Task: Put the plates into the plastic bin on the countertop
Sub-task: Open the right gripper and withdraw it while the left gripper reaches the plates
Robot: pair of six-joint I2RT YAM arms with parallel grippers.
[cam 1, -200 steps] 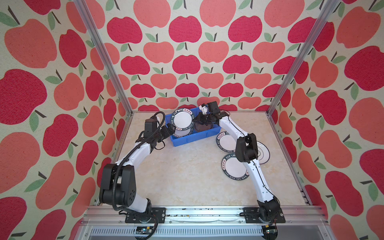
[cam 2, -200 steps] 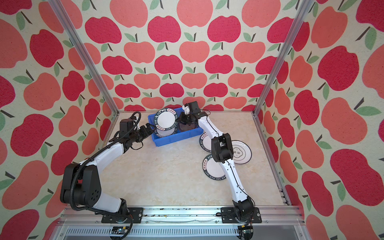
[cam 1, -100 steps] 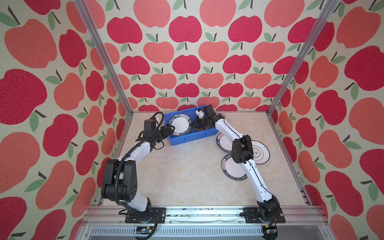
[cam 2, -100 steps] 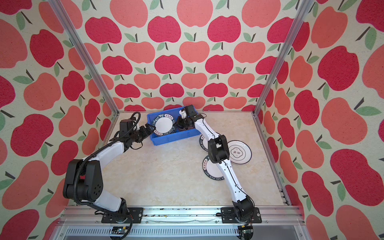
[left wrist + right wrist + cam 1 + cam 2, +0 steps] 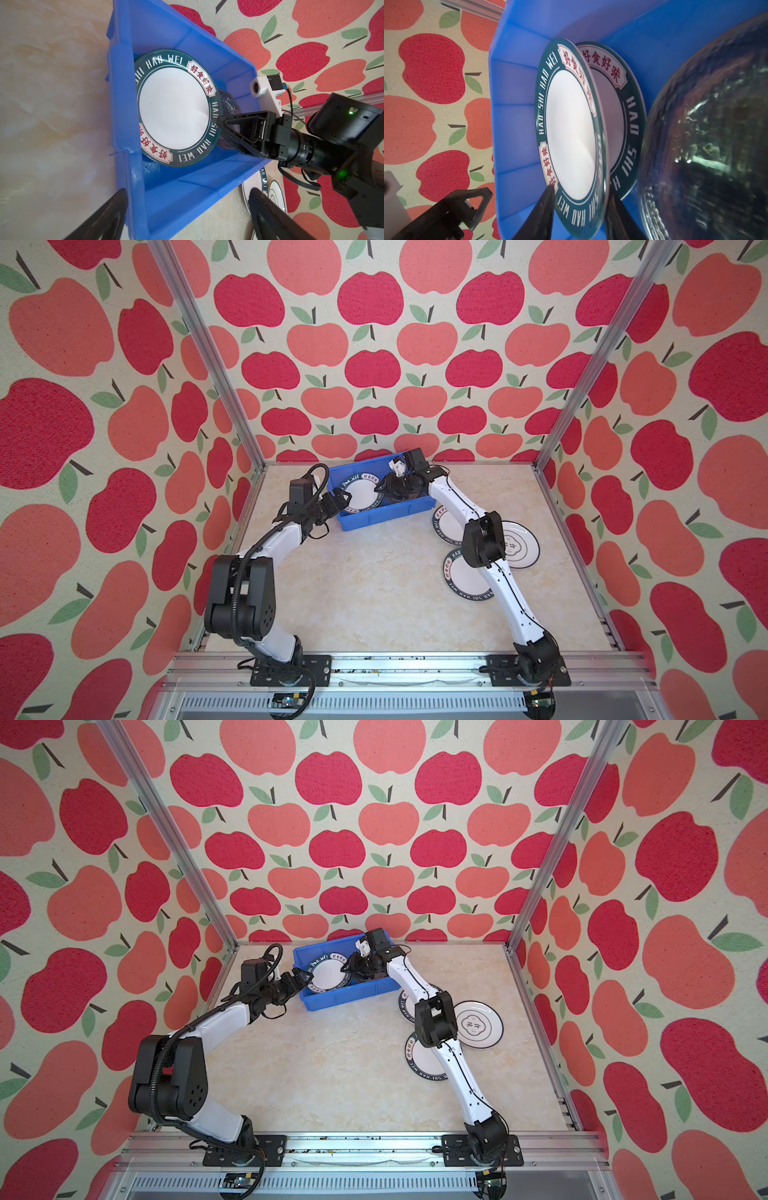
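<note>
The blue plastic bin (image 5: 386, 512) (image 5: 345, 996) stands at the back of the countertop (image 5: 374, 580). Inside it, a round white plate with a green lettered rim (image 5: 361, 495) (image 5: 174, 108) (image 5: 569, 133) leans tilted over a second such plate (image 5: 618, 124), next to a clear glass plate (image 5: 706, 135). My right gripper (image 5: 380, 489) (image 5: 580, 189) is open, its jaws set loosely on either side of the leaning plate's rim. My left gripper (image 5: 338, 502) (image 5: 187, 193) is open and straddles the bin's left end wall.
Three more plates lie on the countertop to the right of the bin: one (image 5: 446, 524) partly under the right arm, one (image 5: 465, 580) nearer the front, and one with a centre emblem (image 5: 517, 545). Apple-patterned walls close in three sides.
The right gripper has lowered the green-rimmed plate down into the bin and spread its jaws off it. The left arm has hardly moved.
</note>
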